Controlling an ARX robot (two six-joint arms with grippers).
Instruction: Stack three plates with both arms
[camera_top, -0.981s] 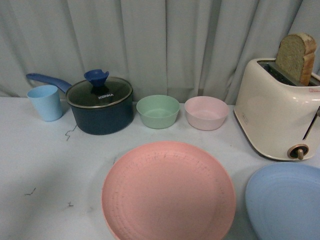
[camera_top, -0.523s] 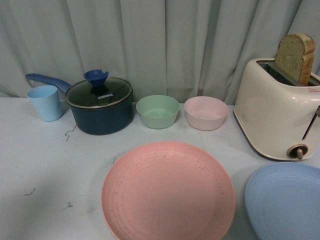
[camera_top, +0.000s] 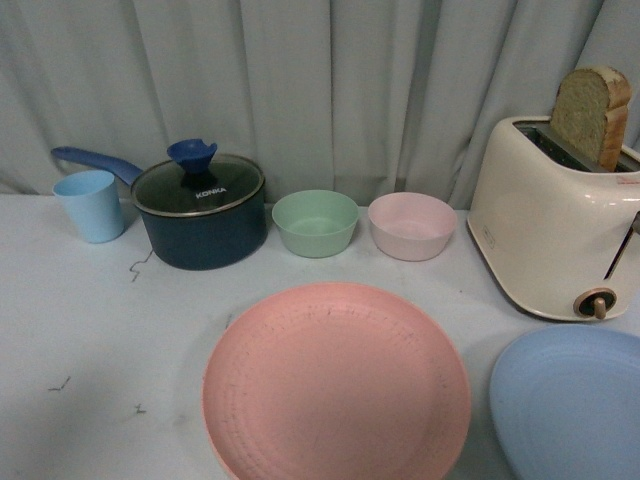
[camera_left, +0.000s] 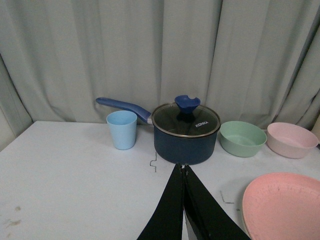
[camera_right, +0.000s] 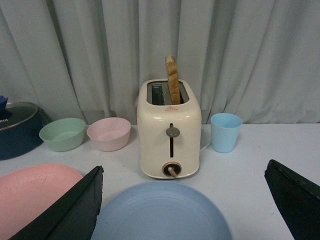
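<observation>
Front view is showing the pink plate (camera_top: 337, 380) lying flat on the white table (camera_top: 90, 330), near the front edge and roughly centred. The light blue plate (camera_top: 570, 400) is lying to its right, close but not touching, and the frame edge is cutting part of it off. Behind the plates a row of items is standing along the grey curtain (camera_top: 330, 80). From left to right these are a light blue cup (camera_top: 92, 205), a dark blue saucepan (camera_top: 200, 215), a green bowl (camera_top: 316, 222), a pink bowl (camera_top: 413, 225) and a cream toaster (camera_top: 555, 230). A slice of bread (camera_top: 592, 115) is sticking up out of the toaster's slot. The toaster is sitting just behind the light blue plate.

Left wrist view: the left gripper (camera_left: 183, 172) is pointing toward the saucepan. Its black fingers (camera_left: 170, 215) are pressing together so that the tips are meeting. The pink plate is lying off to one side, apart from the fingers.

Right wrist view: the right gripper (camera_right: 184, 170) is holding its fingers (camera_right: 65, 215) spread wide, one at each edge of the frame. The light blue plate is lying on the table between them, and no contact is showing. A second light blue cup (camera_right: 226, 132) is standing beside the toaster, on the side away from the bowls.
</observation>
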